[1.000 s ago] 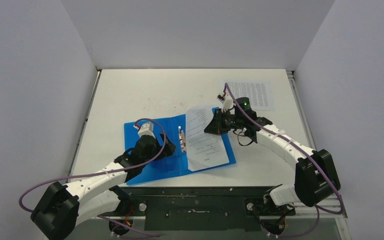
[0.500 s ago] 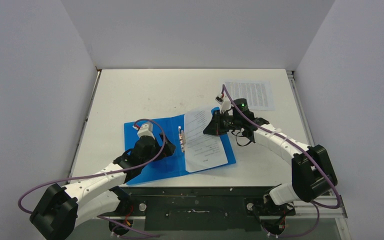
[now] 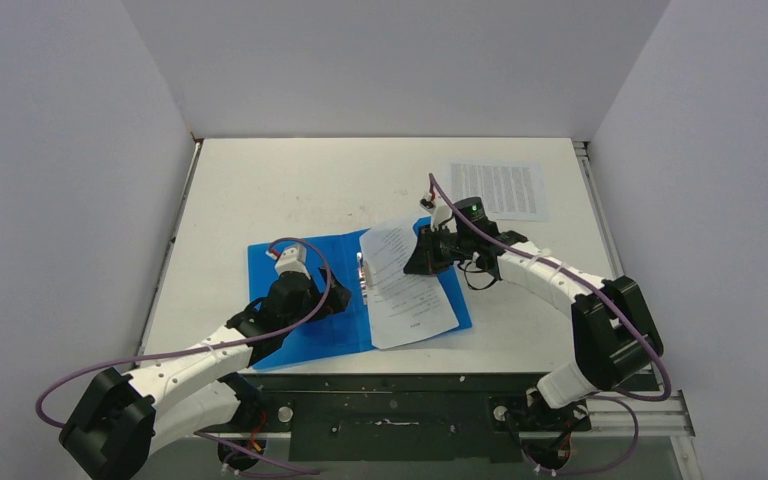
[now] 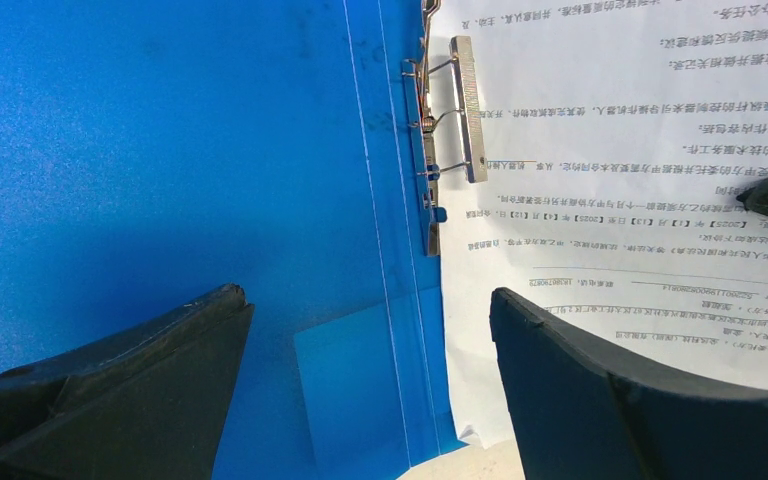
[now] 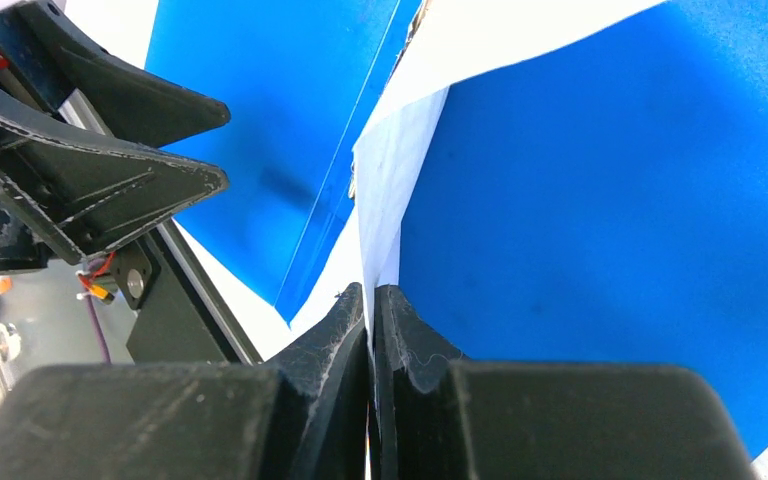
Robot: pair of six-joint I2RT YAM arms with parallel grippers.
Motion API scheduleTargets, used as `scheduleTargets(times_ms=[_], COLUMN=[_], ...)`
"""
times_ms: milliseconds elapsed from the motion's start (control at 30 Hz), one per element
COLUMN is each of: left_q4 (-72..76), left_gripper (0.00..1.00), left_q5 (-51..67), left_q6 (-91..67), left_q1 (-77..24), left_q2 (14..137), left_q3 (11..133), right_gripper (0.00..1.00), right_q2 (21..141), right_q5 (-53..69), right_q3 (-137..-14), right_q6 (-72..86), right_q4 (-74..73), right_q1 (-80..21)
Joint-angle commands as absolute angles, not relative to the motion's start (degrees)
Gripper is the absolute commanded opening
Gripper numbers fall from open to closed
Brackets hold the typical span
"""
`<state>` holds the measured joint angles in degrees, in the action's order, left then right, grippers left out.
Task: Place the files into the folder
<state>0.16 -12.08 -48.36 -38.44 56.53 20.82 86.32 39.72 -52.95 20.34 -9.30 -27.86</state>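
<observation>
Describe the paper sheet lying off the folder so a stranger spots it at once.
On the white table, go to the far right corner, beyond the open blue folder. The sheet lies flat there on bare tabletop. Unlike the other printed sheet, pinched by the right gripper over the folder, nothing touches it.

White table boxed in by plain grey walls.

Left arm extends low from the near left toward centre. Left claw points down, jaws standing wide apart. Right arm bends in from the near right, elbow outward. Right claw is pinched tight on the edge of a file.
</observation>
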Motion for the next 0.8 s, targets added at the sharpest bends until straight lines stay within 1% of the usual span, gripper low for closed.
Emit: scheduleTargets(times_ms=[0,400,767], left_q4=[1.67,1.99,2.09], left_gripper=[0.89,0.88,0.88], left_q5=[-11.37,-8.52,-7.75], left_q6=[-46.79,-45.59,-44.74], left_q1=[-38.14,-38.14,-38.14], left_q2=[55.71,56.80,57.21], left_q3=[21.97,22.39,22.32], right_gripper=[0.05,0.05,0.06], right_q2=[87.16,90.43,91.29], right_q5=[37.66,34.66,32.22], right_q3=[-56.71,-61.34,-59.66], right_q6=[15.92,13.72,16.52], right_q4=[-11.21,-14.84,-12.13], right_q1=[-28.97,-30.45,-31.60])
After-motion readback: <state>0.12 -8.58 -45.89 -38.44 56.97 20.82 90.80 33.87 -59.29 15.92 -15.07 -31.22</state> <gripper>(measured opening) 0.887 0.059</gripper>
